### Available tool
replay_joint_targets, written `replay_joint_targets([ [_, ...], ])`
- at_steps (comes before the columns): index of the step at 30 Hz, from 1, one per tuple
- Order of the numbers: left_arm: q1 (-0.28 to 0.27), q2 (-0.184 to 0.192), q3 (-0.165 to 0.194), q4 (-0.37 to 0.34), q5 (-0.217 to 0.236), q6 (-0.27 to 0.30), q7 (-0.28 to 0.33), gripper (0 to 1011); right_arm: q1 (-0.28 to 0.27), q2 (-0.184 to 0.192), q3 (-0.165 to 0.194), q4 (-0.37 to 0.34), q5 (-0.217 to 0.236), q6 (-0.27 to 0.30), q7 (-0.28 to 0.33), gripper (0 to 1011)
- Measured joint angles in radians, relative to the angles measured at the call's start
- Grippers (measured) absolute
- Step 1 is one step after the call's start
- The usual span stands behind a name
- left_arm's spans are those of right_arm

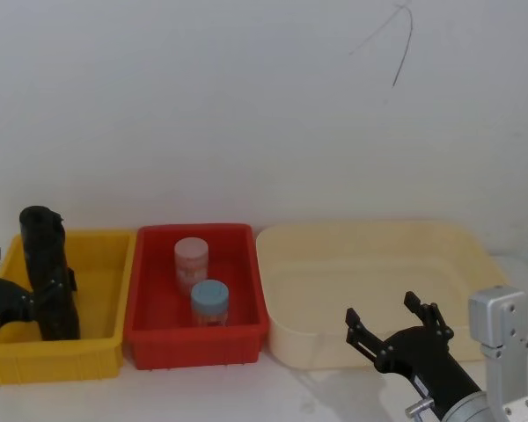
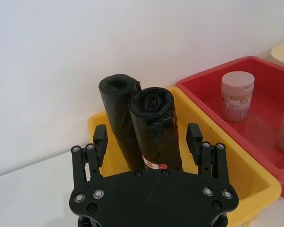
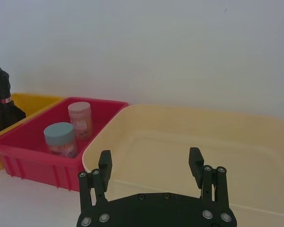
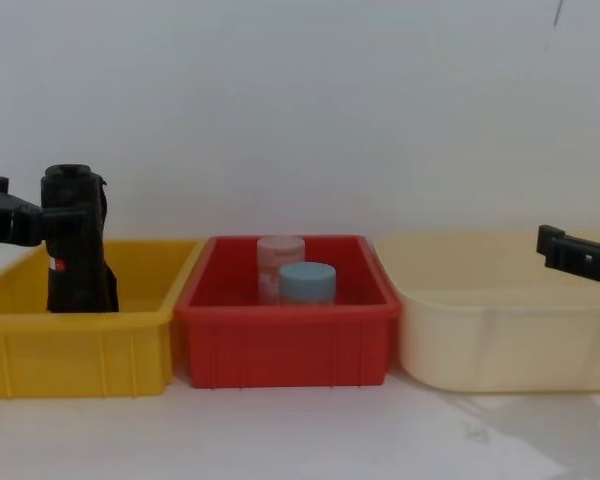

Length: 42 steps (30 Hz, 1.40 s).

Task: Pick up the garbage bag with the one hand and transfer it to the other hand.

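Observation:
Two black rolls stand upright in the yellow bin [image 2: 257, 182]. The garbage bag [image 2: 114, 106] is the nearer, marked roll. The nearer roll [image 2: 156, 127] carries a small red mark. My left gripper [image 2: 147, 136] is open, and its two fingers [image 2: 100, 139] straddle the marked roll; contact is unclear. In the head view the rolls [image 1: 48, 264] overlap, with the left gripper [image 1: 16, 290] beside them at the left edge. My right gripper [image 1: 396, 321] hangs open with nothing between its fingers, in front of the cream tub [image 1: 378, 255].
A red bin [image 1: 238, 334] between the yellow bin and the cream tub holds a pink-lidded jar [image 1: 192, 259] and a blue-lidded jar [image 1: 209, 301]. A white wall stands close behind all three containers. Bare white table lies in front of them.

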Motion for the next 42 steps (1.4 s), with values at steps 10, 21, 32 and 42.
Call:
replay_joint_targets([
  [10, -0.026, -0.027, -0.001, 0.056, -0.005, -0.017, -0.019, 1002, 0.0, 0.0, 0.0, 0.0, 0.0, 0.0, 0.0, 1001],
  [21, -0.073, -0.055, 0.016, 0.132, 0.001, -0.037, -0.055, 1002, 0.0, 0.0, 0.0, 0.0, 0.0, 0.0, 0.0, 1001],
  [32, -0.105, -0.07, 0.033, 0.172, 0.019, -0.046, -0.077, 907, 0.0, 0.0, 0.0, 0.0, 0.0, 0.0, 0.0, 1001],
  [42, -0.119, -0.077, 0.04, 0.189, 0.027, -0.05, -0.086, 598, 0.0, 0.0, 0.0, 0.0, 0.0, 0.0, 0.0, 1001],
])
